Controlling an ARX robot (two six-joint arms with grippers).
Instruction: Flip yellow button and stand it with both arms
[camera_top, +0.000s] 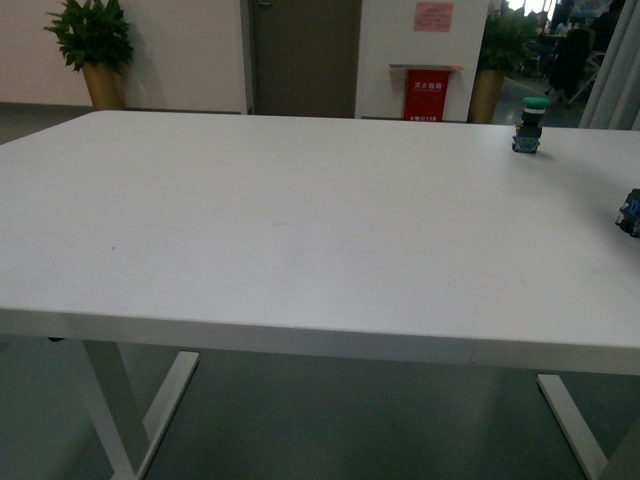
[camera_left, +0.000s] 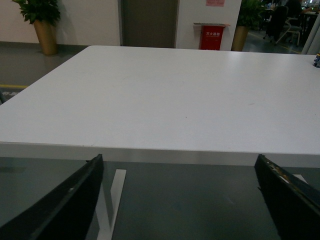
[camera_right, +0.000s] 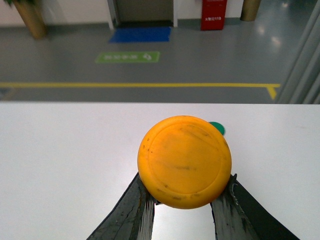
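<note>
In the right wrist view the yellow button (camera_right: 184, 161) fills the middle, its round yellow cap facing the camera. My right gripper (camera_right: 184, 197) is shut on it, one dark finger pressing each side just under the cap, above the white table (camera_right: 60, 150). The button's collar and block are hidden behind the cap. My left gripper (camera_left: 180, 200) is open and holds nothing. Its two black fingers (camera_left: 65, 200) hang in front of and below the table's near edge (camera_left: 165, 155). Neither arm shows in the front view.
A green-capped switch (camera_top: 530, 124) stands upright near the table's far right; its cap (camera_right: 217, 128) peeks out behind the yellow one. A small blue-black object (camera_top: 631, 212) is cut off at the right edge. Potted plants (camera_top: 95, 50) and a red box (camera_top: 426, 93) stand beyond the table.
</note>
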